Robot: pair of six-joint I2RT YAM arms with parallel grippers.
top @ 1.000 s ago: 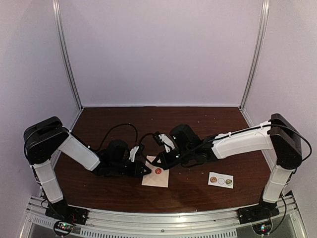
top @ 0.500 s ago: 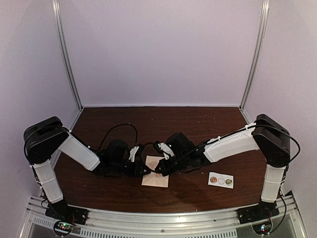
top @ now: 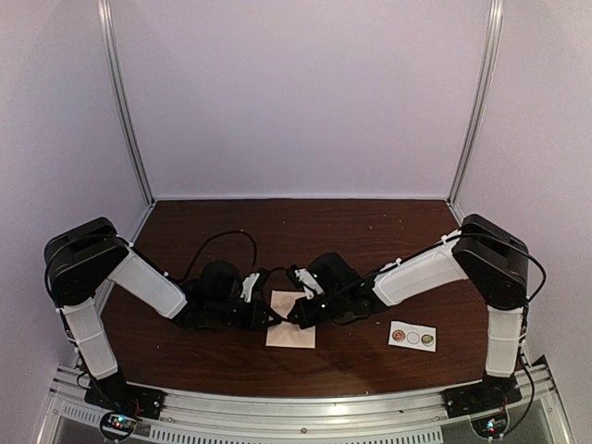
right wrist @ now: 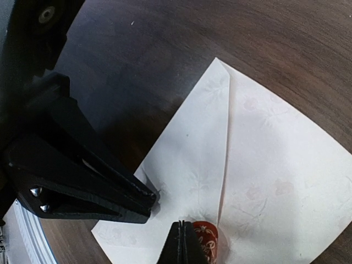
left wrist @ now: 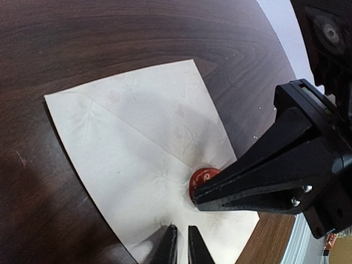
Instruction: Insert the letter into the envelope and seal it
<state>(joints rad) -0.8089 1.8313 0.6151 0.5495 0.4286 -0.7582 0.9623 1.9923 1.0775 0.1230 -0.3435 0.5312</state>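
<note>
Cream envelope [top: 291, 335], faint floral print, flat on table [top: 370, 231], flap down, red sticker [left wrist: 199, 179] at its tip. Closed right gripper [right wrist: 181, 225], tip on sticker; left gripper [left wrist: 180, 230] nearly closed at envelope's edge.

Left tool [top: 275, 317], right tool [top: 296, 316], both on envelope [top: 291, 336]

Black left claw [left wrist: 181, 232], seemingly white-shelled arms [top: 148, 282]

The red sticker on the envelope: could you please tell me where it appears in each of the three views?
Top external: not visible; the right end effector covers it.
Left wrist: red sticker, right of centre, at that end effector's tip.
Right wrist: bottom centre, at its own end effector's tip.
Shared landmark: the envelope.
</note>
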